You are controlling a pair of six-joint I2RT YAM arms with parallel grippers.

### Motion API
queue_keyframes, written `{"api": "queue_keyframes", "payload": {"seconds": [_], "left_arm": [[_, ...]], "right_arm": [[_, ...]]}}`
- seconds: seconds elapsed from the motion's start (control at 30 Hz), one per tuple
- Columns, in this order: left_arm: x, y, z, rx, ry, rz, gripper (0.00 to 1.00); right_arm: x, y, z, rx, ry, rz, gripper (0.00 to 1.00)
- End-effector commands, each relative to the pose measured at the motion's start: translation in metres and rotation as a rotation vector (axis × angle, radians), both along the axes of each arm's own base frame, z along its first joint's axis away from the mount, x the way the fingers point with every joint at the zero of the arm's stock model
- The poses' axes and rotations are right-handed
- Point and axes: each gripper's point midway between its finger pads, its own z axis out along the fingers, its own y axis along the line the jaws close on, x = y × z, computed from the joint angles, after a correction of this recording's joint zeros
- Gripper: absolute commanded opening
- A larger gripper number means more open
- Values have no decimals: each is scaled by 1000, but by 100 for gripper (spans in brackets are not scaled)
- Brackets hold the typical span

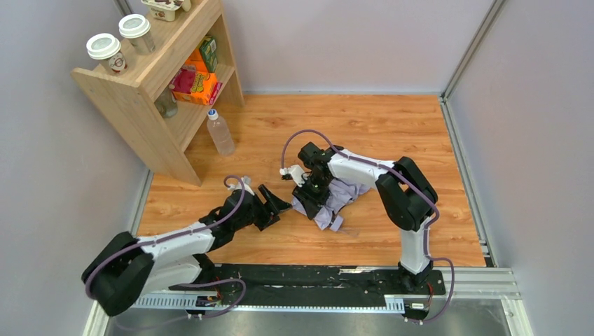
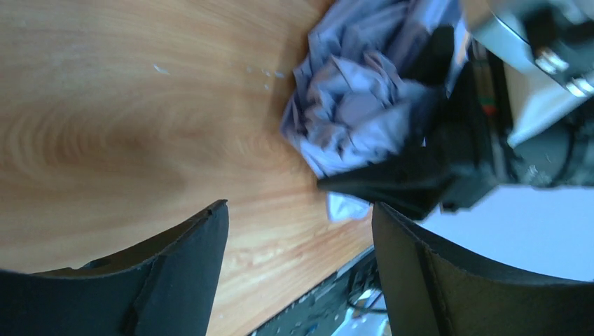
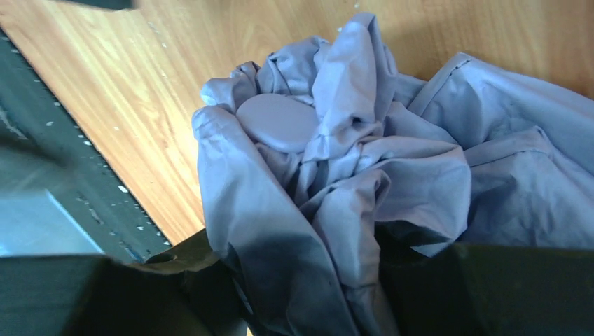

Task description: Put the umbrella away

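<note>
**Task item.** The umbrella (image 1: pixel 337 199) lies on the wooden surface (image 1: pixel 392 126), well to the right of the shelf unit (image 1: pixel 133 98) and nearer the arm bases than it is. It is collapsed into a crumpled bundle of pale lavender fabric. The right wrist view shows a round flat cap (image 3: pixel 277 122) of the same colour nested in the folds. The shaft and handle cannot be made out.

**Right end effector** (image 1: pixel 312 187). It is on the end of the umbrella nearest the shelf unit. Bunched fabric fills the gap between its two fingers, which are clamped on it.

**Left end effector** (image 1: pixel 273 203). It sits between the shelf unit and the umbrella, just beside the fabric but apart from it. Its fingers stand spread with only bare surface between them.

**Shelf unit and contents.**
- Top board: two lidded paper cups (image 1: pixel 104 47).
- Lower level: a green carton (image 1: pixel 209 50) and an orange box (image 1: pixel 199 85), with a dim jar-like item beside it that is too shaded to identify.

A clear plastic bottle (image 1: pixel 220 131) stands upright on the surface, just beside the foot of the shelf unit.
</note>
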Motion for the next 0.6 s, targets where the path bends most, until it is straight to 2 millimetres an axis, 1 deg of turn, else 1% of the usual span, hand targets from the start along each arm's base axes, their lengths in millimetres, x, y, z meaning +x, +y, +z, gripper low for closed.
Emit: {"api": "queue_keyframes", "payload": {"seconds": [0.0,0.03,0.1,0.13,0.2,0.3,0.37,0.47,0.53,0.57], "left_arm": [[29,-20,34,-307,-90,69,82],[31,-17,28,-303,-76,90,82],[35,-20,22,-333,-43,107,82],[38,-24,24,-355,-53,102,82],[38,-29,20,-382,-35,88,82],[40,-30,24,-425,-66,92,82],[42,-32,21,-431,-55,98,82],[45,-45,9,-422,2,69,82],[47,-49,-7,-412,58,85,82],[49,-50,-10,-417,70,95,82]], "right_arm": [[-31,13,-31,75,197,4,0],[-30,13,-31,75,195,3,0],[-29,13,-30,78,192,-1,0],[-29,12,-30,76,192,-1,0],[-27,13,-29,78,183,-4,0],[-24,14,-29,81,169,-7,0],[-23,14,-28,82,167,-9,0],[-21,16,-26,90,150,-11,0],[-16,17,-22,100,120,-18,0],[-14,18,-21,106,102,-20,0]]}}
